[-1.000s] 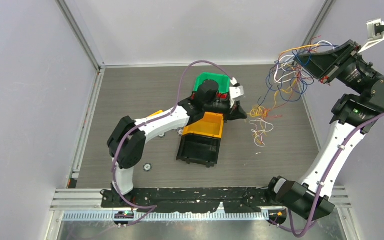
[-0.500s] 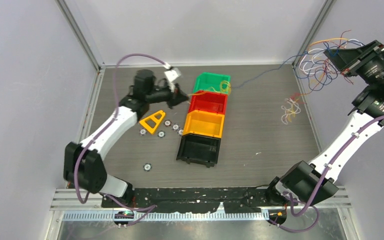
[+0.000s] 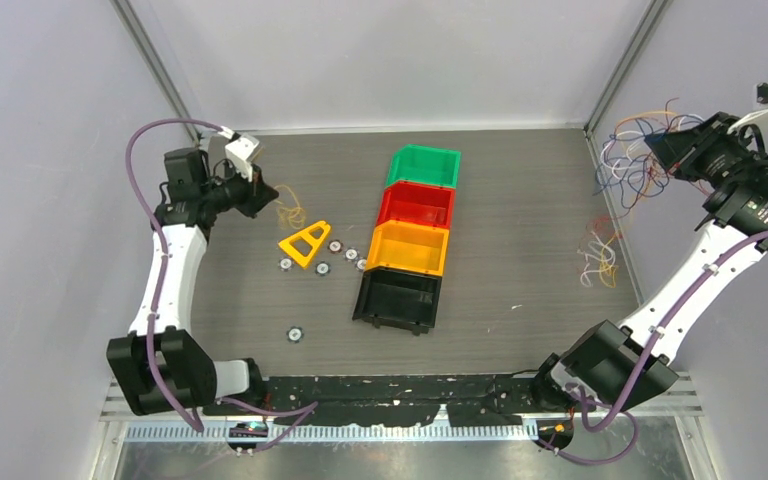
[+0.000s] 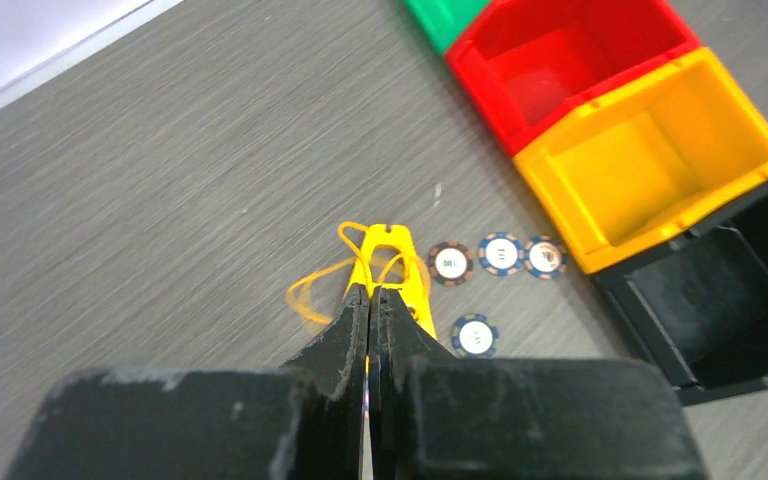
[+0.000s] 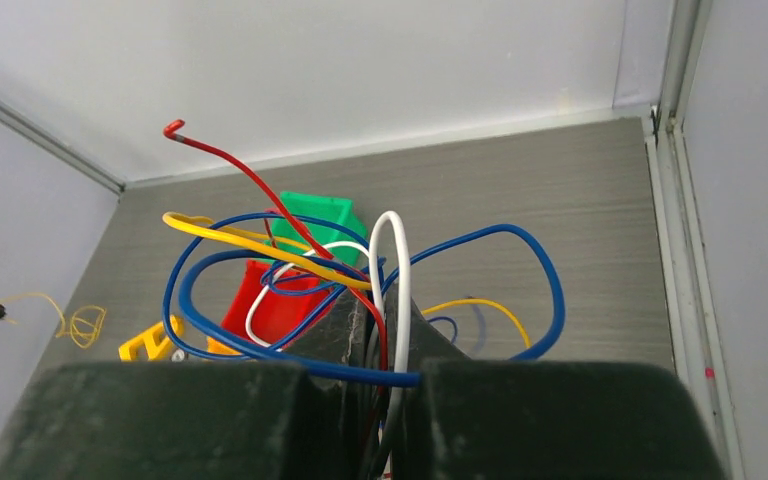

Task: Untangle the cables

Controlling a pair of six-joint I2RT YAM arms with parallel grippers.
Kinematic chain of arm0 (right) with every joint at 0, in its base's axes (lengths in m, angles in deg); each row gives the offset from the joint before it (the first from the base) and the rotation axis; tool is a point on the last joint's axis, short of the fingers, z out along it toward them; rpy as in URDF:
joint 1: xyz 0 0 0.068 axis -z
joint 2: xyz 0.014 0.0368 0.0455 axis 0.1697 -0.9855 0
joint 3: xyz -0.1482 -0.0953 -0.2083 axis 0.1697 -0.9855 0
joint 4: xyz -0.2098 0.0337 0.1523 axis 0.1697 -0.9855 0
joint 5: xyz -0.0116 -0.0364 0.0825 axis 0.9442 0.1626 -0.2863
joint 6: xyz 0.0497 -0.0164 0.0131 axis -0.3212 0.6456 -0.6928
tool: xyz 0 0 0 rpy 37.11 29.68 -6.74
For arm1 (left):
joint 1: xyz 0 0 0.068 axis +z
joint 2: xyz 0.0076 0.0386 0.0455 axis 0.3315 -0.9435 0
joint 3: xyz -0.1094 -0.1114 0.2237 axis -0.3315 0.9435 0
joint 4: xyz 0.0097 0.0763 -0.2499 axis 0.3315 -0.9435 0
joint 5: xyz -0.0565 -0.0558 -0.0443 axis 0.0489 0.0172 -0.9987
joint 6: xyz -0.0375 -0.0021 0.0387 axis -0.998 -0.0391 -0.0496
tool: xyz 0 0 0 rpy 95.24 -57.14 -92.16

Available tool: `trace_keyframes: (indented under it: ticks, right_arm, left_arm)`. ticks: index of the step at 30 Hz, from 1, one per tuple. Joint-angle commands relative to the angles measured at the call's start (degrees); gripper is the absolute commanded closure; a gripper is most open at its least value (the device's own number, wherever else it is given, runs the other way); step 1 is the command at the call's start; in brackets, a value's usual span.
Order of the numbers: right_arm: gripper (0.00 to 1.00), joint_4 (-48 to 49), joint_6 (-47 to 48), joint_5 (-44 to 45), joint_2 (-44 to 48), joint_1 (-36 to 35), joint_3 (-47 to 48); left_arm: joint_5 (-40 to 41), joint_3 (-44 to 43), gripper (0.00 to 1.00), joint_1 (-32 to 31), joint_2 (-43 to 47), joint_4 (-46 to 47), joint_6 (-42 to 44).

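At the far-left corner of the table, our left gripper is pinched shut on one yellow cable, clear of the rest. Our right gripper clamps the raised mixed tangle at far right; a small bunch hangs below it. One strand seems separated: next, we likely set it down apart.

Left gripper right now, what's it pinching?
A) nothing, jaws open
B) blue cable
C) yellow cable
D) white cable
C: the left gripper is shut on a thin yellow cable that loops out from its tips; the blue and white ones are in the bundle held by the right gripper.
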State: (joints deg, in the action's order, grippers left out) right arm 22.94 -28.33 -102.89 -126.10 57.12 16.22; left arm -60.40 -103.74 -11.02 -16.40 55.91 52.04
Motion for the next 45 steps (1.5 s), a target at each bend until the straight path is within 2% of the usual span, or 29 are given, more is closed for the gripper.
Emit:
trace_keyframes:
  ticks: [1, 5, 10, 13, 19, 26, 32, 33, 35, 36, 39, 40, 42, 45]
  right_arm:
    - [0.95, -5.4, 8.8, 1.3, 1.7, -0.9, -4.4]
    - [0.95, -8.0, 14.3, 1.6, 4.5, -3.6, -9.9]
    - [0.95, -11.4, 18.3, 2.3, 7.6, -9.3, -14.6]
    - [0.95, -11.7, 19.3, 3.4, 9.6, -14.0, -16.2]
    - [0.95, -11.7, 19.3, 4.3, 11.3, -20.4, -18.3]
    - [0.94, -11.9, 18.5, 4.2, 11.1, -24.9, -19.0]
    - [0.95, -11.8, 16.1, 3.1, 10.8, -27.2, -16.4]
    - [0.95, -11.8, 15.8, 2.6, 10.8, -27.4, -15.8]
    - [0.95, -11.9, 15.1, 1.6, 10.7, -27.6, -15.0]
    - [0.95, -12.1, 14.7, 1.2, 10.7, -27.7, -14.8]
    - [0.95, -12.3, 13.9, -0.3, 10.9, -28.1, -14.3]
    - [0.95, -12.3, 13.6, -0.8, 11.0, -28.3, -14.3]
    - [0.95, -12.3, 13.2, -2.4, 11.1, -28.9, -14.5]
    - [0.95, -12.4, 12.7, -4.3, 11.6, -29.7, -15.2]
  left_arm:
    - [-5.8, -4.1, 1.00, -3.4, 5.9, -2.5, -0.1]
    - [-5.5, -4.1, 1.00, -7.5, 9.1, -2.0, -2.8]
    - [-1.6, -5.0, 1.00, -20.7, 10.8, -3.0, -3.6]
    - [3.4, -6.1, 1.00, -28.0, 8.2, -1.7, -6.5]
    - [11.0, -6.5, 1.00, -37.8, 0.3, 6.2, -9.4]
    - [17.4, -9.7, 1.00, -44.6, -14.0, 9.9, -8.5]
    - [17.2, -11.1, 1.00, -46.5, -21.4, 8.0, -5.6]
    - [17.0, -11.3, 0.84, -46.7, -21.8, 7.5, -5.0]
    - [13.3, -12.7, 0.46, -46.7, -21.0, 6.1, -4.1]
    - [11.3, -12.7, 0.36, -46.5, -19.4, 6.9, -4.4]
    - [3.0, -7.3, 0.07, -46.3, -11.9, 20.2, -6.4]
    - [0.8, -5.6, 0.03, -46.8, -9.8, 23.9, -7.0]
    - [-0.9, -5.2, 0.02, -48.4, -8.4, 27.6, -8.3]
    - [-1.5, -8.8, 0.08, -50.2, -10.7, 30.1, -12.2]
